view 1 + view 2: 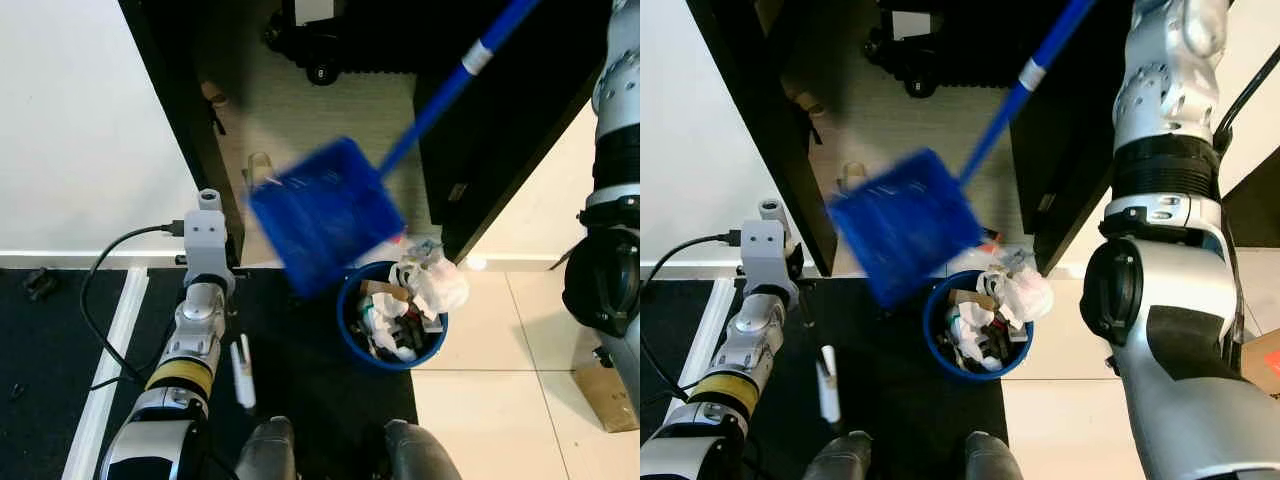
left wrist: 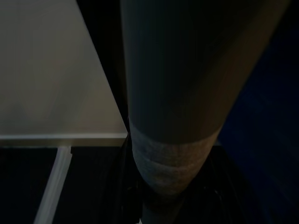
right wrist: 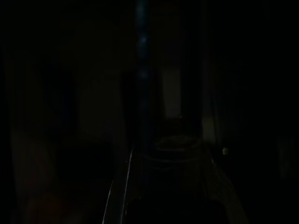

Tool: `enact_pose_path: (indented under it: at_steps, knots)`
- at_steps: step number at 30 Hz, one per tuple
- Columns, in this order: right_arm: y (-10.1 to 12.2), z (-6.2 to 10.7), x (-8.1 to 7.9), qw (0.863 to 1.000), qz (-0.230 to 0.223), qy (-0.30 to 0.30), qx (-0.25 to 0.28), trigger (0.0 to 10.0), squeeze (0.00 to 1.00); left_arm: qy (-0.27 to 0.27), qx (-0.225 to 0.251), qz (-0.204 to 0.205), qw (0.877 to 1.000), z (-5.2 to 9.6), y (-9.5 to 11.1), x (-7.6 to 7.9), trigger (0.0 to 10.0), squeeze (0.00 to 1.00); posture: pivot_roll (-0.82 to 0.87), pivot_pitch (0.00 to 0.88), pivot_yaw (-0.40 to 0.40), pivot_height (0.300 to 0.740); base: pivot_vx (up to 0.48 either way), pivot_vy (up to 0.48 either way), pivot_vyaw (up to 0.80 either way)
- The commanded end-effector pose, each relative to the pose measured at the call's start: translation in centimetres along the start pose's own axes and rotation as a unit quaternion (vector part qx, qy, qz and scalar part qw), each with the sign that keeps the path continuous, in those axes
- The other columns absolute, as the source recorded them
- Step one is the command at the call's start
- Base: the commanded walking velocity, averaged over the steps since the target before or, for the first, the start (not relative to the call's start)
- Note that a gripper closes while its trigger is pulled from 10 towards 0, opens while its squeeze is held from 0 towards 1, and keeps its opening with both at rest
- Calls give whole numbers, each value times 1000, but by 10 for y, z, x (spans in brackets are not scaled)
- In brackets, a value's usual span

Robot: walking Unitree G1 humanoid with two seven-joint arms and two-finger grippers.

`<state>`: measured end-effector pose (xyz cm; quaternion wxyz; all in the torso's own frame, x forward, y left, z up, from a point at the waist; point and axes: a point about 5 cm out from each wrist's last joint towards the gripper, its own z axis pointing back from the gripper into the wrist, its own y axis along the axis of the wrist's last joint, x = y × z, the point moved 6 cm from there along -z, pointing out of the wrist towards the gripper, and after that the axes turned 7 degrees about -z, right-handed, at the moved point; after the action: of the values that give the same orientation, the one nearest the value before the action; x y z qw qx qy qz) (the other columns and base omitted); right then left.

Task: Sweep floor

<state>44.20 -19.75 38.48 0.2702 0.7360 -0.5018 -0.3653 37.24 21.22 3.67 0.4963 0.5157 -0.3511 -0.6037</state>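
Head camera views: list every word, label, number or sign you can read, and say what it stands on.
No text can be read.
Blue dustpan: blurred, no lettering visible.
Trash in the blue bin: crumpled paper and wrappers, any print too small to read.
Left arm: yellow band, no legible marking.
Wrist views: too dark to read anything.

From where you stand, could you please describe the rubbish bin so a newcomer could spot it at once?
Look at the dark mat before the doorway. At its edge by the pale tiles stands a round blue bin, just under the blurred blue dustpan. It alone is stuffed with crumpled white rubbish.
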Motion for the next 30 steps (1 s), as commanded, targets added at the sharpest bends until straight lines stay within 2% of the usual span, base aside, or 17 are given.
enact_pose_path:
  at_steps: [1,2,3,4,7,14,24,25,27,29,30]
  knots:
    - [-47,20,5,997,-49,-10,-64,10000,0,-4,12,-25,1000,0,6,-2,10000,0,35,35,-47,740,0,480,0]
    - [-57,26,5,995,-61,-8,-76,10000,0,-5,15,-27,1000,0,7,-3,10000,0,35,35,-47,740,0,480,0]
    - [-57,26,5,995,-61,-8,-76,10000,0,-5,15,-27,1000,0,7,-3,10000,0,35,35,-47,740,0,480,0]
    - [-73,37,6,992,-84,-12,-89,10000,0,-5,18,-29,999,-1,9,-5,10000,0,47,33,-44,740,0,480,0]
    - [-84,44,8,990,-96,-21,-97,10000,0,-6,23,-33,999,-1,12,-6,10000,0,58,30,-44,740,0,480,0]
    - [-87,47,10,990,-100,-29,-98,10000,0,-5,29,-41,999,-2,16,-10,10000,0,69,25,-41,740,0,480,0]
    - [-100,57,1,988,-100,-18,-116,10000,0,-6,32,-49,998,-1,17,-12,10000,0,88,17,-49,740,0,480,0]
    - [-115,68,0,986,-93,-19,-140,10000,0,-4,33,-51,998,1,16,-13,10000,0,93,16,-53,740,0,480,0]
    - [-120,72,0,985,-92,-20,-147,10000,0,-3,33,-51,998,1,16,-13,10000,0,93,16,-53,740,0,480,0]
    - [-141,90,5,981,-68,-26,-181,10000,0,-1,34,-52,998,3,16,-14,10000,0,94,17,-55,740,0,480,0]
    - [-141,90,5,981,-68,-26,-181,10000,0,-1,34,-52,998,3,16,-14,10000,0,94,17,-55,740,0,480,0]
